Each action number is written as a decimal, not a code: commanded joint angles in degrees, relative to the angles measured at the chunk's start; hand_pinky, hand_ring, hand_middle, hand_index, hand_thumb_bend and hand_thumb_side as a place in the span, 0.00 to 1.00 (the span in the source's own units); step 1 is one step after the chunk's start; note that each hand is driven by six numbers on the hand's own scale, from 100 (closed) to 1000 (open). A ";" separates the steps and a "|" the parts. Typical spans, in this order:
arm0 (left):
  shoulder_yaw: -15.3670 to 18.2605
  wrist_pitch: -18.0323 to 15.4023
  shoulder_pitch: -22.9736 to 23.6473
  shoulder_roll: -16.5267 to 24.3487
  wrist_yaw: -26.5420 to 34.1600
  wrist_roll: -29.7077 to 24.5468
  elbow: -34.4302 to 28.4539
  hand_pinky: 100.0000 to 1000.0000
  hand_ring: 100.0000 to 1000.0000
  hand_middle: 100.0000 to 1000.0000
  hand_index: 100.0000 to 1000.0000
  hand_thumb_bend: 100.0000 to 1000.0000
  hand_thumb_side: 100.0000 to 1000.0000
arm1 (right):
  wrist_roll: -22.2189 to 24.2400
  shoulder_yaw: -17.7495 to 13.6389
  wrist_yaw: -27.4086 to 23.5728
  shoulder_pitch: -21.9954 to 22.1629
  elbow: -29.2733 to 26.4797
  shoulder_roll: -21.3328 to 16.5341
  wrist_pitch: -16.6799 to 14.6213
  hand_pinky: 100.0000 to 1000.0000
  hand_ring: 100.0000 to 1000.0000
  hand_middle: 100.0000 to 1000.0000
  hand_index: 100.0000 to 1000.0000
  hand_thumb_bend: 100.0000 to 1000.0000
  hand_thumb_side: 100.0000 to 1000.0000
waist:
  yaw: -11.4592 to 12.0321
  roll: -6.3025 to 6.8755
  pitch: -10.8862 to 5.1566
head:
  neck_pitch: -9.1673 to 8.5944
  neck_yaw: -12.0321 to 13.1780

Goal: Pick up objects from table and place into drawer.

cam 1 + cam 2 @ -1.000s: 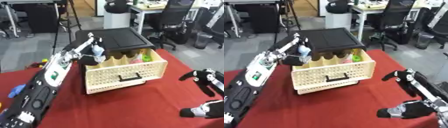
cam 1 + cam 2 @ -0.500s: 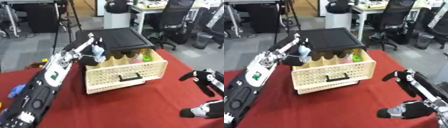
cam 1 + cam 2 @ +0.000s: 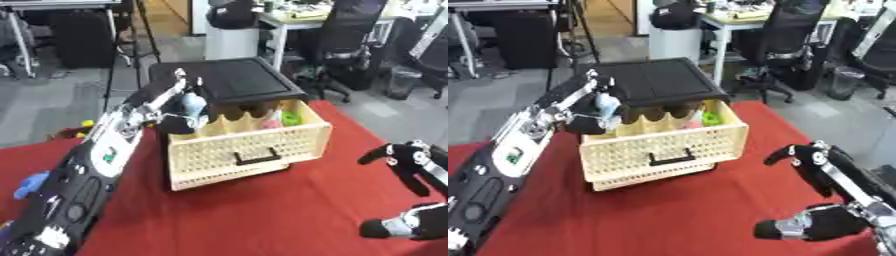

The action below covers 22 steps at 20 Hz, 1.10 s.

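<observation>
Left eye view: cream perforated plastic drawer [image 3: 254,150] stands pulled out of a black-topped cabinet [image 3: 229,82] on red cloth [image 3: 262,215]; the left hand [image 3: 179,100] curls round a pale-blue rounded object [image 3: 192,106] above the drawer's left end, unchanged from before. Blue lump [image 3: 29,184] lies mid-left. Right eye view: right hand [image 3: 820,165] hangs open, lower right.
</observation>
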 commanded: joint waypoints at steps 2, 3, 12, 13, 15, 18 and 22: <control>0.79 -2.57 -0.66 0.72 -2.03 0.95 0.32 0.56 0.62 0.61 0.79 0.19 0.08 | 0.05 -0.38 -0.60 -1.03 -0.17 -1.08 -0.24 0.00 0.00 0.01 0.68 1.00 0.60 | -0.17 -0.07 -0.34 | -0.62 0.08; 0.87 -3.04 -0.62 0.73 -2.27 1.30 0.35 0.59 0.64 0.63 0.80 0.24 0.10 | 0.05 -0.39 -0.60 -1.02 -0.15 -1.10 -0.25 0.00 0.00 0.01 0.68 1.00 0.59 | -0.19 -0.03 -0.33 | -0.61 0.06; 1.06 -4.57 -0.57 0.85 -2.67 4.26 0.22 0.66 0.70 0.69 0.82 0.40 0.18 | 0.13 -0.40 -0.54 -0.96 0.05 -1.06 -0.35 0.00 0.00 0.01 0.68 1.00 0.59 | -0.09 -0.01 -0.36 | -0.63 0.11; 1.04 -4.57 -0.56 0.88 -2.66 4.38 0.23 0.66 0.70 0.69 0.82 0.39 0.18 | 0.13 -0.42 -0.53 -0.94 0.07 -1.06 -0.36 0.00 0.00 0.01 0.68 1.00 0.59 | -0.08 -0.03 -0.35 | -0.66 0.13; 1.04 -4.52 -0.53 0.91 -2.65 4.54 0.24 0.66 0.70 0.69 0.82 0.38 0.17 | 0.11 -0.45 -0.52 -0.93 0.11 -1.06 -0.37 0.00 0.00 0.01 0.68 1.00 0.59 | -0.05 -0.07 -0.34 | -0.68 0.10; 1.04 -4.45 -0.54 0.96 -2.57 4.64 0.18 0.66 0.70 0.69 0.82 0.36 0.16 | 0.12 -0.47 -0.52 -0.91 0.15 -1.04 -0.40 0.00 0.00 0.01 0.68 1.00 0.59 | 0.01 -0.12 -0.34 | -0.73 0.08; 1.11 -4.18 -0.49 1.01 -1.76 4.69 -0.09 0.65 0.69 0.68 0.82 0.30 0.16 | 0.10 -0.50 -0.52 -0.88 0.23 -0.99 -0.43 0.00 0.00 0.01 0.68 1.00 0.59 | 0.10 -0.21 -0.34 | -0.74 0.07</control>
